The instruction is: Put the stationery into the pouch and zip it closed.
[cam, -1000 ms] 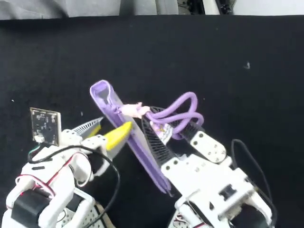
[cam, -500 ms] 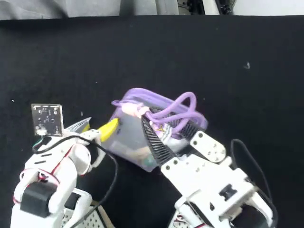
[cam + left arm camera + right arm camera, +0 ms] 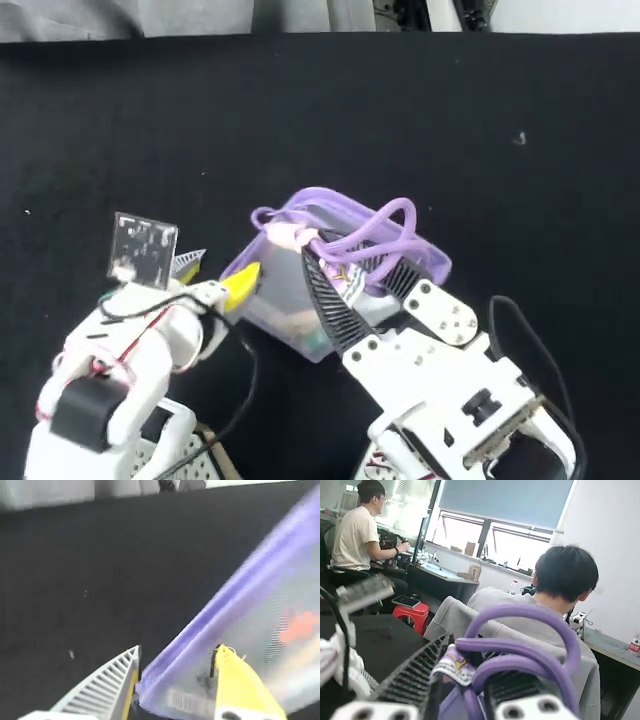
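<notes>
Near the table's (image 3: 450,120) front middle, the pouch (image 3: 290,300) sits tilted between my two grippers.
I judge it light, soft and slick, best held by its stiffer zip edge or the cord (image 3: 385,225). My right gripper (image 3: 350,275) slants in from the near side, fingers clamped on the cord. My left gripper (image 3: 177,652) sits low alongside, fingers parted around the pouch's corner, the yellow one touching its face.

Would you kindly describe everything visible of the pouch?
The pouch is clear plastic with purple edging, a pink tab and a purple cord loop; things show faintly inside. It sits tilted between the arms. A corner lies in the open left gripper; the right gripper holds it by the loop.
</notes>
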